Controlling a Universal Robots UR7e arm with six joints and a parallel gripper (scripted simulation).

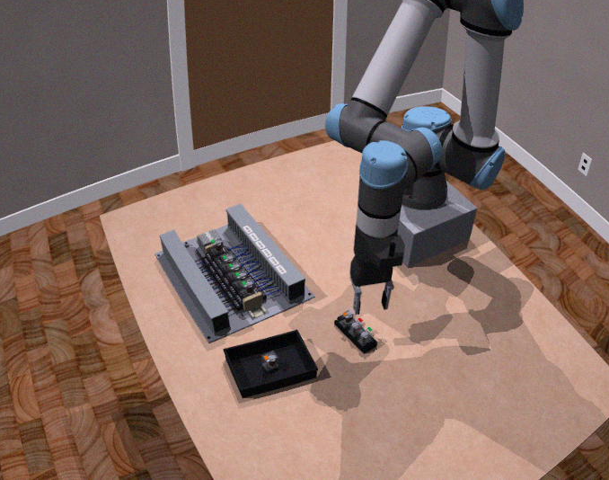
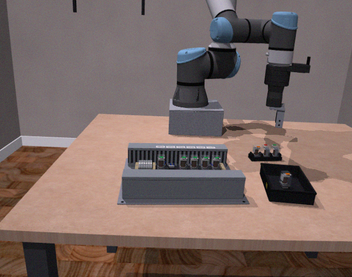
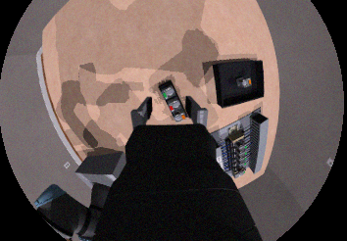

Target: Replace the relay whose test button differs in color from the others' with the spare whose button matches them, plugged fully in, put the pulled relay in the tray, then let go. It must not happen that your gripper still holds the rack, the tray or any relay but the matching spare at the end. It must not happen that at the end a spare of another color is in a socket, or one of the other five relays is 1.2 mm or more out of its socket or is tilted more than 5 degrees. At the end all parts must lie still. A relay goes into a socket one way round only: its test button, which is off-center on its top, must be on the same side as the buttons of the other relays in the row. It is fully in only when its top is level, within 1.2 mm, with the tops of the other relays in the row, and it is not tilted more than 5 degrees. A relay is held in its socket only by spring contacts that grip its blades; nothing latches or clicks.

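Exterior view alone showed one empty socket in the grey relay panel (image 2: 182, 181), orange-buttoned relay (image 2: 285, 178) stood in black tray (image 2: 302, 196), wide-open empty gripper (image 1: 372, 299) hung vertically above black spare holder (image 1: 356, 334).

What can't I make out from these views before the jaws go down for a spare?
- Empty socket in the relay row: exterior view, the front wall of the housing hides its lower part; too small from the top.
- Which side each button sits on, for the spares: too small in all views.
- Spare holder near end: wrist view, the gripper body covers it.
- Relay in the tray: whether it lies still cannot be told.
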